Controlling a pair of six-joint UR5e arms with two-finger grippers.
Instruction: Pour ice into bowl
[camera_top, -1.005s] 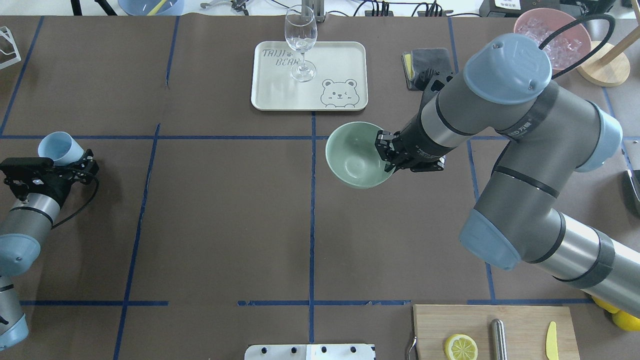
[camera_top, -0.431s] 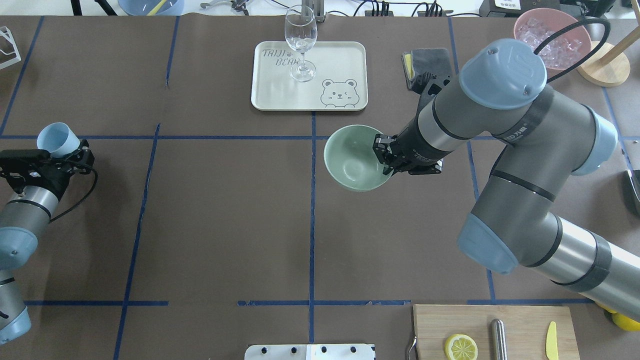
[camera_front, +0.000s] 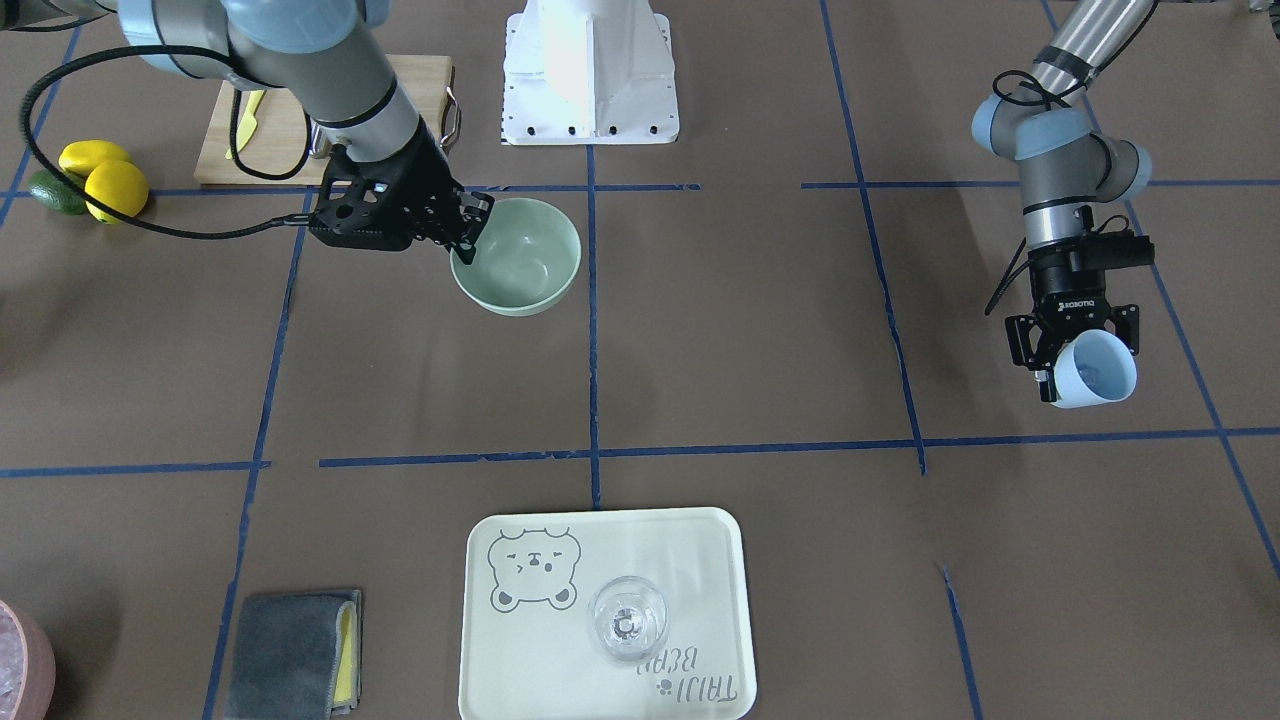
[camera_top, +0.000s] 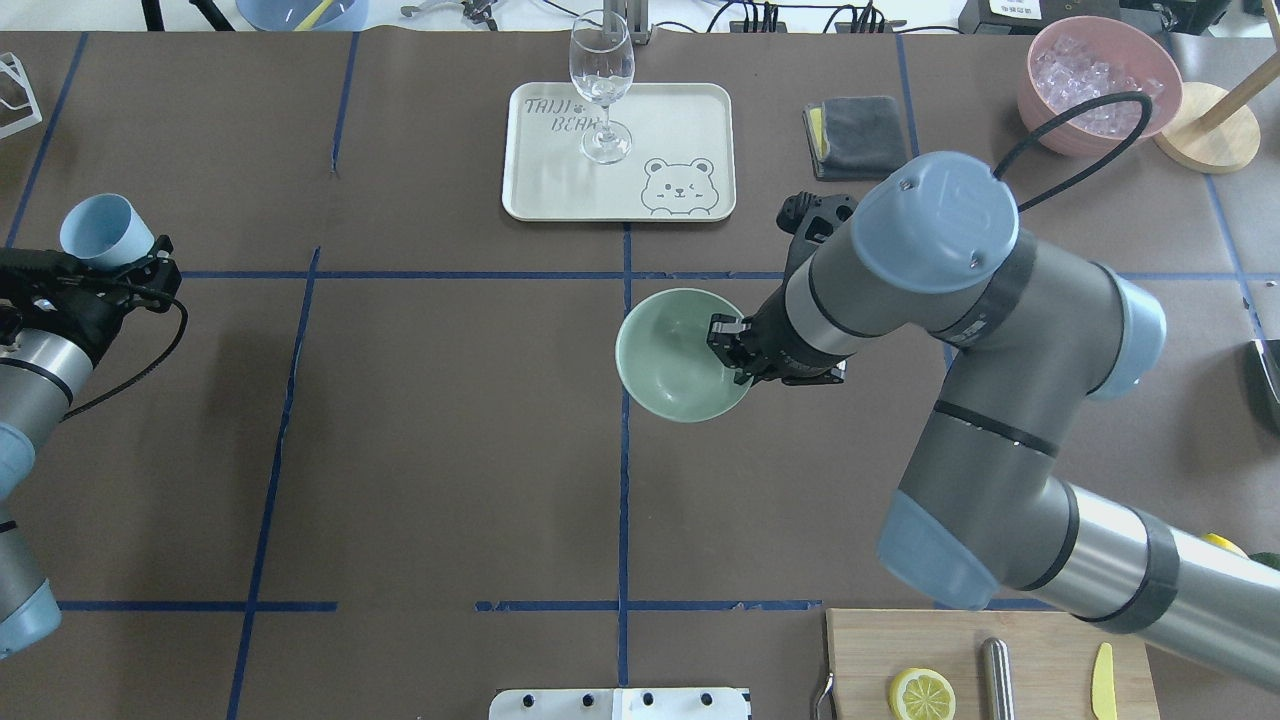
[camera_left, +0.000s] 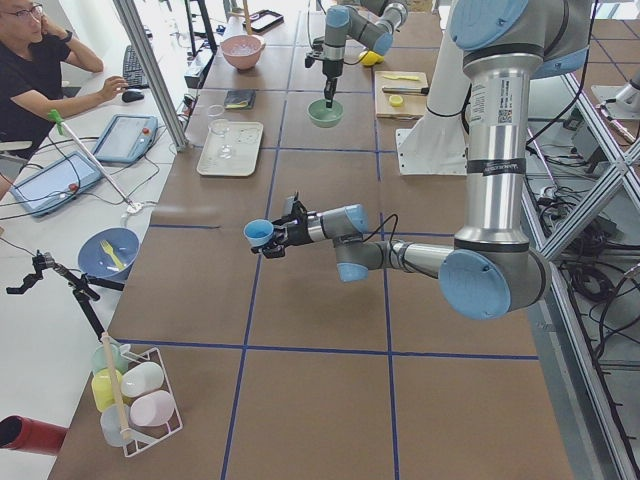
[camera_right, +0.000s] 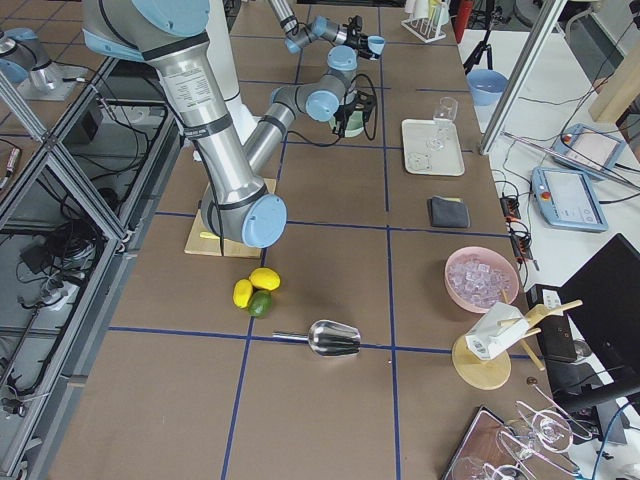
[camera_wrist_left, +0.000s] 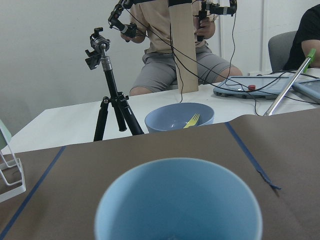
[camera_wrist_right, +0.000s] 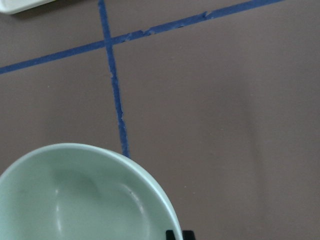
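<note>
The pale mint-green bowl hangs just above the table near its middle, over a blue tape line. My right gripper is shut on its right rim; the front view shows the same hold on the bowl. The right wrist view shows the bowl with nothing inside. At the table's left edge my left gripper is shut on a light blue cup, held off the table and tilted. The cup fills the lower middle of the left wrist view. The ice is in the pink container.
A cream tray carrying a wine glass lies at the back centre. A grey cloth and a pink container of ice sit back right. A cutting board with a lemon slice lies front right. A metal scoop rests beyond.
My right arm has carried the bowl left and towards the robot. My left gripper has moved the blue cup further from the robot, still at the left edge.
</note>
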